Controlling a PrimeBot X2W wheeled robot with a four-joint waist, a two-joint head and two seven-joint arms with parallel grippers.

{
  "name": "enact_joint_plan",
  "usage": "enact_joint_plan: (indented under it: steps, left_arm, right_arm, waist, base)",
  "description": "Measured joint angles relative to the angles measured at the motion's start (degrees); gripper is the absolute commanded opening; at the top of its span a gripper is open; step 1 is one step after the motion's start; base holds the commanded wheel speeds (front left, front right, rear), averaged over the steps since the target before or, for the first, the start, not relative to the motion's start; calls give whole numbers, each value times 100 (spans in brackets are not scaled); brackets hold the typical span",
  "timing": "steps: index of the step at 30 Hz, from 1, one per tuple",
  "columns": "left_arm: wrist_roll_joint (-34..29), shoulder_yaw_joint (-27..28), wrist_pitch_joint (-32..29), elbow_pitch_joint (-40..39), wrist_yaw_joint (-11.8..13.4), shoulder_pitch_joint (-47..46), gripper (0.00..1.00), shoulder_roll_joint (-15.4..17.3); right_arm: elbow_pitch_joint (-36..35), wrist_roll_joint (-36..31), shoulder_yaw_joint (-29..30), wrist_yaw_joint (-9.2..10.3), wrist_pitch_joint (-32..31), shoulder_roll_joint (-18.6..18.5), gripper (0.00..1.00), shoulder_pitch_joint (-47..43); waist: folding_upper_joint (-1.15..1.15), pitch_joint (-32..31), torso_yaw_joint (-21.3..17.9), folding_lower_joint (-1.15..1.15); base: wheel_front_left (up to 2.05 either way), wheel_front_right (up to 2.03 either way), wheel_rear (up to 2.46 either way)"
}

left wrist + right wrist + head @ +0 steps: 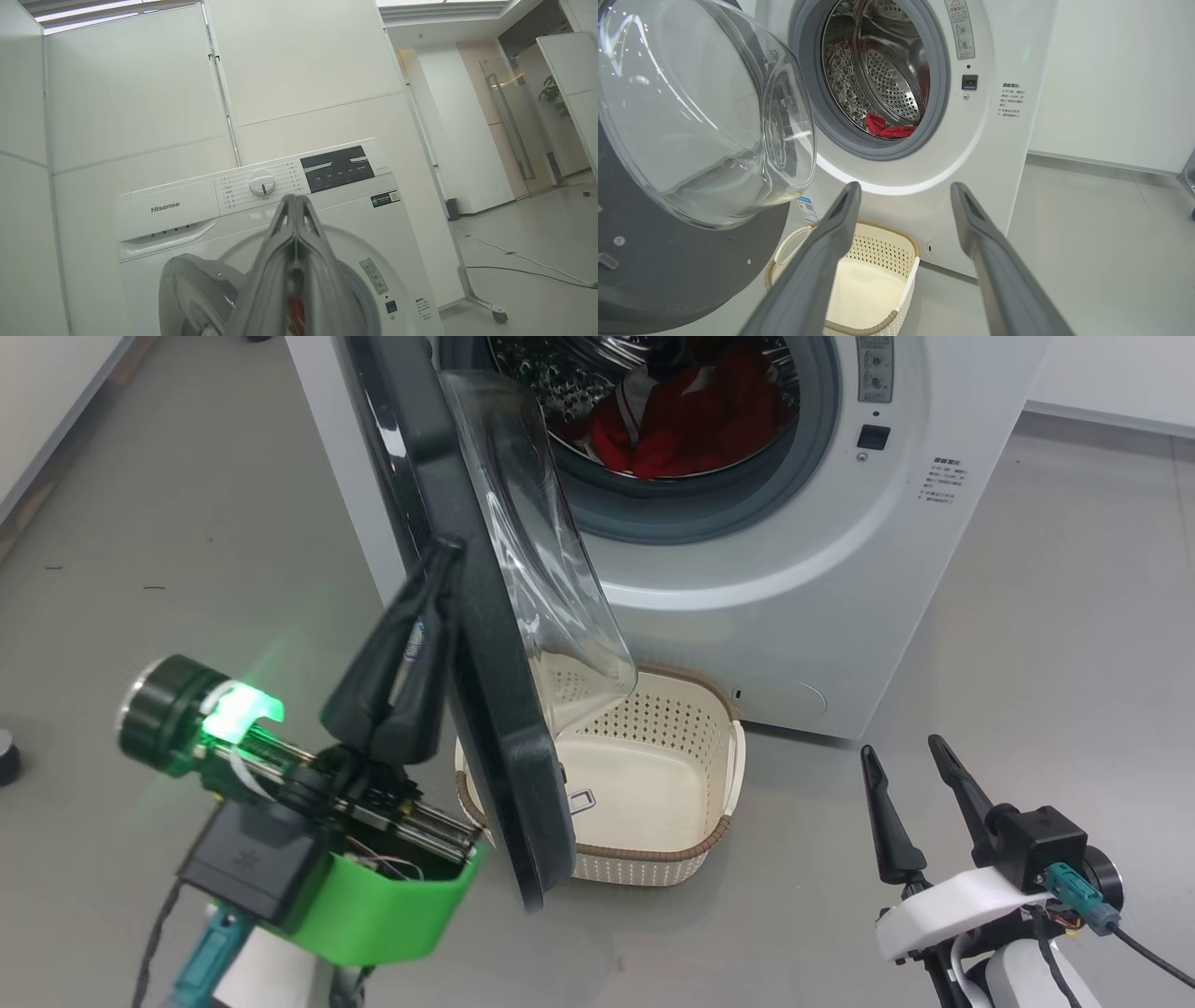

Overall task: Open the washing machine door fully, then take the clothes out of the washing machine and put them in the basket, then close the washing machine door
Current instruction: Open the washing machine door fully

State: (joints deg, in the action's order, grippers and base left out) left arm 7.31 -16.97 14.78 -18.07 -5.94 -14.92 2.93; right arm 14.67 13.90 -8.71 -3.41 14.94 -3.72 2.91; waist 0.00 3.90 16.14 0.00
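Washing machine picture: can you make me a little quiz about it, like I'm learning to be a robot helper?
1. True or false: the right gripper is open.
2. Fill in: the basket stands on the floor in front of the ____.
3. Where are the clothes? A) in the basket B) in the washing machine C) on the floor

Key: 1 true; 2 washing machine; 3 B.

I've got the door (pixel 485 709) standing roughly half open, red clothes (pixel 709 425) heaped inside the washing machine (pixel 822 579), cream basket (pixel 653 854) just in front.
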Motion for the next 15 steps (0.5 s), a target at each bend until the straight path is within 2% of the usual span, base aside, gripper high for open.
enact_joint_plan:
  steps: [7,15]
  left_arm:
    - [177,-889,-47,-48,-97,371,0,19]
    - [656,-1728,-780,209,-119,798,0,263]
  right_arm:
    - [27,-24,12,-30,0,19,100,-4]
    - [44,-46,21,-76,0,34,100,-11]
  waist:
    - [0,2,-27,0]
    - [0,33,-58,0]
  base:
    - [0,0,0]
    - [0,0,0]
